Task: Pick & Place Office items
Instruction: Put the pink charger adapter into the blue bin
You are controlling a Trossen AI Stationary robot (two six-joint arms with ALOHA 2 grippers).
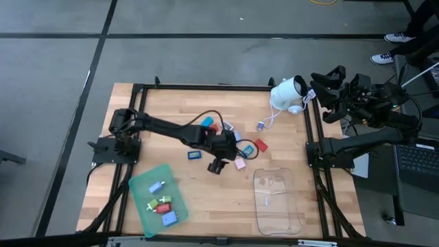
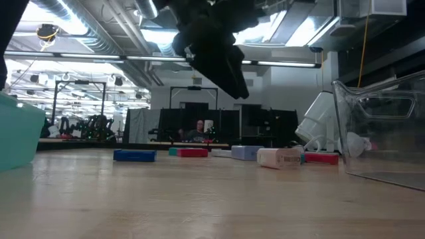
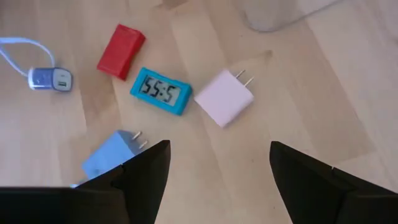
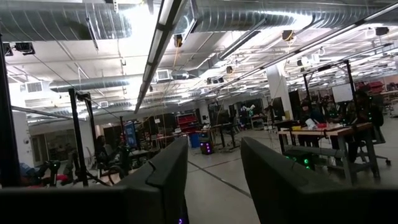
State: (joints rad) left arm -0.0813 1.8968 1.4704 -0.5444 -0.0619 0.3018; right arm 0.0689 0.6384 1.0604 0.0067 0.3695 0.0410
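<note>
Small office items lie on the wooden table: a pink charger (image 3: 225, 98), a teal clock (image 3: 160, 91), a red block (image 3: 121, 43) and a light blue charger (image 3: 112, 154). In the high view the pink charger (image 1: 240, 164) lies just right of my left gripper (image 1: 218, 165). My left gripper (image 3: 219, 180) hangs open above the table with bare wood between its fingers. Several more items lie in the green tray (image 1: 140, 185). My right gripper (image 1: 329, 86) is raised beyond the table's right edge, its fingers (image 4: 168, 174) apart with nothing between them.
A clear tray (image 1: 274, 202) lies at the near right. A white rounded device (image 1: 288, 92) stands at the far right, its cord ending in a small plug (image 1: 261, 126). A blue item (image 1: 194, 155) lies left of my left gripper. Bare wood spreads along the near edge.
</note>
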